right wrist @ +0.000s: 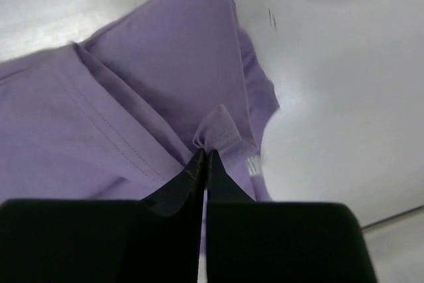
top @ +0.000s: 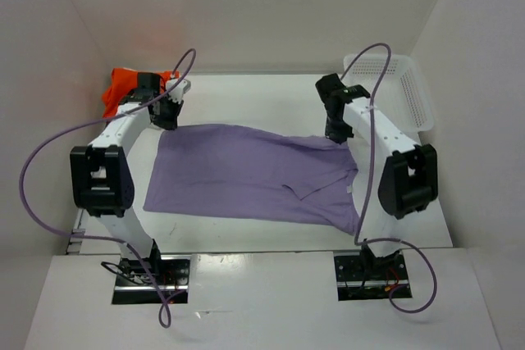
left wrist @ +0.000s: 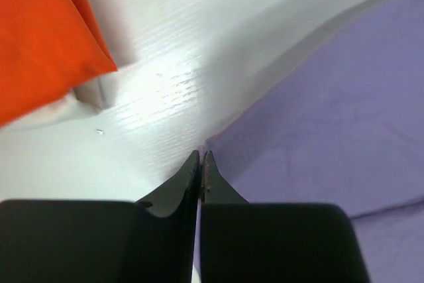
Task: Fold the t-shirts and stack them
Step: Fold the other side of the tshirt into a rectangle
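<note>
Purple shirt [top: 246,174] spread flat on desk [top: 254,96], between both arms. Right end effector [right wrist: 204,156] pressed together, pinching bunched fold at shirt's far right edge. Left end effector [left wrist: 201,157] pressed together at far left corner; cloth caught or not, cannot tell. Orange shirt [top: 121,88] heaped far left. White basket [top: 406,88] far right.

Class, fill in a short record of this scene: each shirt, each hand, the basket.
Purple t-shirt: spread out mid-table
Orange t-shirt: far left corner of the table
Left hand: shut on the purple t-shirt's far left corner
Right hand: shut on a pinch of its far right edge
Basket: far right, by the wall
</note>
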